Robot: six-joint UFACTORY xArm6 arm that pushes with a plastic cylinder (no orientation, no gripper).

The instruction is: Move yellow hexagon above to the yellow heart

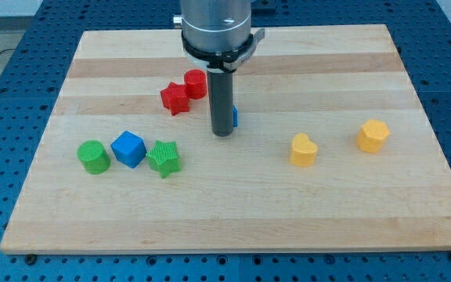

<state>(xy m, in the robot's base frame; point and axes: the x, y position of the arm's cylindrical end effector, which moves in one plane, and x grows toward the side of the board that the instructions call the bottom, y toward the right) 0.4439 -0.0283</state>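
Nearest: two green blocks [94,156], two blue, two red, two yellow; my tip [222,134] grasps nothing, touching none.

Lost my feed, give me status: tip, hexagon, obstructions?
My tip mid-board, left of both yellows. Yellow hexagon right of yellow heart, untouched. Small blue block behind rod; path toward yellows open.

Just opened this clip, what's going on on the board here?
A robot arm with a dark rod is pushing blocks on a wooden board. My tip sits mid-board, beside a mostly hidden blue block, touching neither yellow piece. The yellow hexagon block lies right of and slightly above the yellow heart block, apart from it, so the move isn't done.
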